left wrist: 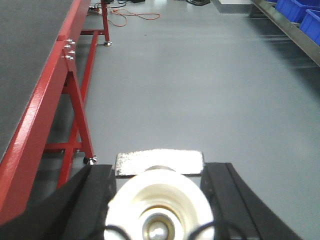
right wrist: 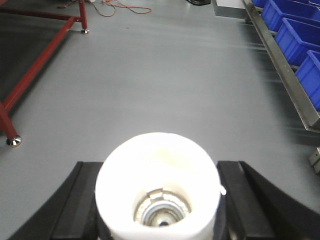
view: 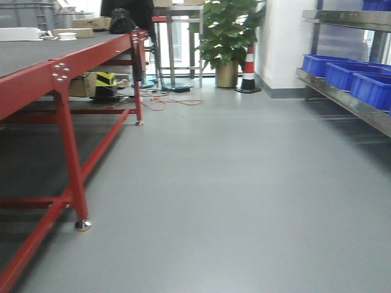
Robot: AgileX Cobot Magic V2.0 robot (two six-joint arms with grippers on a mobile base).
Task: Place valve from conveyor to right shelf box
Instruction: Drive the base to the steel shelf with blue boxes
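The conveyor (view: 36, 55) is a wide dark grey belt on a red frame at the left; it also shows in the left wrist view (left wrist: 25, 60). My left gripper (left wrist: 160, 172) is shut on the valve (left wrist: 160, 162), seen end-on as a silver metal block behind a white round disc with a metal centre. My right gripper (right wrist: 159, 167) is shut on a white cup-shaped part (right wrist: 157, 170) with a metal nut inside. Blue shelf boxes (view: 366, 88) stand on the metal shelf at the right, also in the right wrist view (right wrist: 295, 35). Neither gripper shows in the front view.
Grey floor runs between the conveyor and the shelf (view: 342, 97). The red frame's leg and foot (view: 81, 224) stand at the near left. A potted plant (view: 227, 36), a striped cone (view: 248, 70) and orange cables (view: 177, 102) are at the far end.
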